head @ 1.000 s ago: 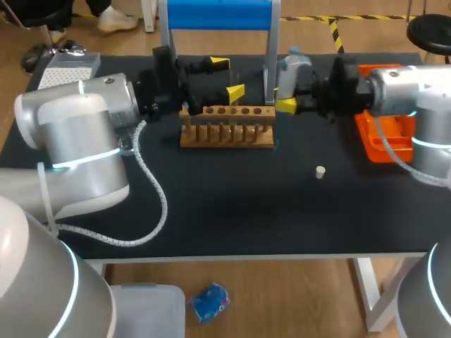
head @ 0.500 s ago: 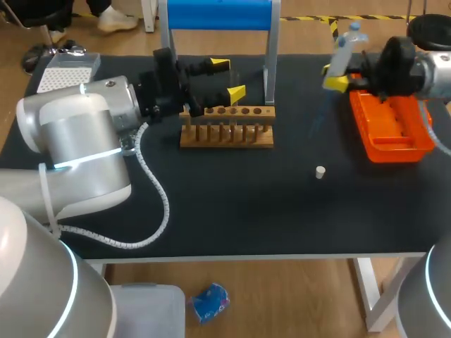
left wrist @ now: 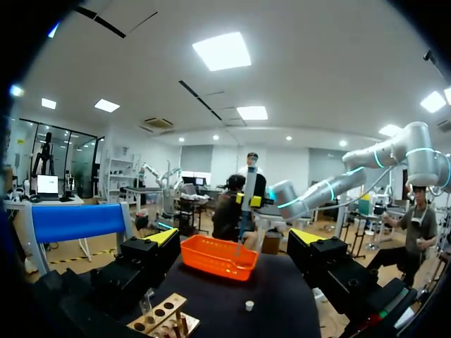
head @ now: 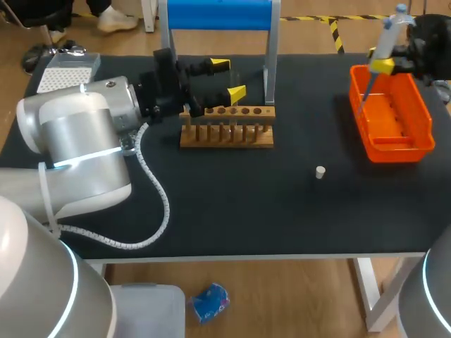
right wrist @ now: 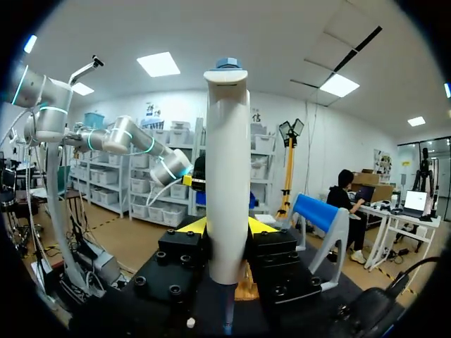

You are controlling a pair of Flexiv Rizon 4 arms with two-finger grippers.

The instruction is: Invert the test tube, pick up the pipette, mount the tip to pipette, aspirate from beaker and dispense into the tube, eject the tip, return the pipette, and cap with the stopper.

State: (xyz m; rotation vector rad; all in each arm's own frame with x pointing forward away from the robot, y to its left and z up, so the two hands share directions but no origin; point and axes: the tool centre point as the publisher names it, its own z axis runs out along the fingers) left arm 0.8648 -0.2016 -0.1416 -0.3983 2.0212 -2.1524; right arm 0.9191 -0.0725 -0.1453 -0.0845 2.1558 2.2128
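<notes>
1. Pipette point(head: 386, 36): pale grey-white barrel with a blue cap on top, narrowing to a thin shaft at the lower end.
2. Position: it is off the table point(head: 246, 204), over the rear left part of the orange tray point(head: 416, 144), which sits at the right rear of the table. In the head view it leans, cap away from the robot and thin end down toward the inside of the tray. I cannot tell whether the end touches the tray floor.
3. Right gripper point(head: 379, 60): pinching the pipette. In the right wrist view the barrel stands upright between the two black finger blocks, with a yellow tip pressed against it from each side. The grip is on the lower barrel, and the cap stands well above the fingers.
4. Left gripper point(head: 227, 77): fingers spread wide, with nothing seen clamped between them. It hangs just behind and above the left end of the wooden rack point(head: 227, 127).
5. Wooden rack: one row of holes along its top, standing near the table's middle rear, in front of a blue-topped stand point(head: 218, 14).
6. Stopper point(head: 320, 172): small and white, alone on the black tabletop between rack and tray, touching neither.
7. Tip box point(head: 67, 70): at the rear left corner of the table.
</notes>
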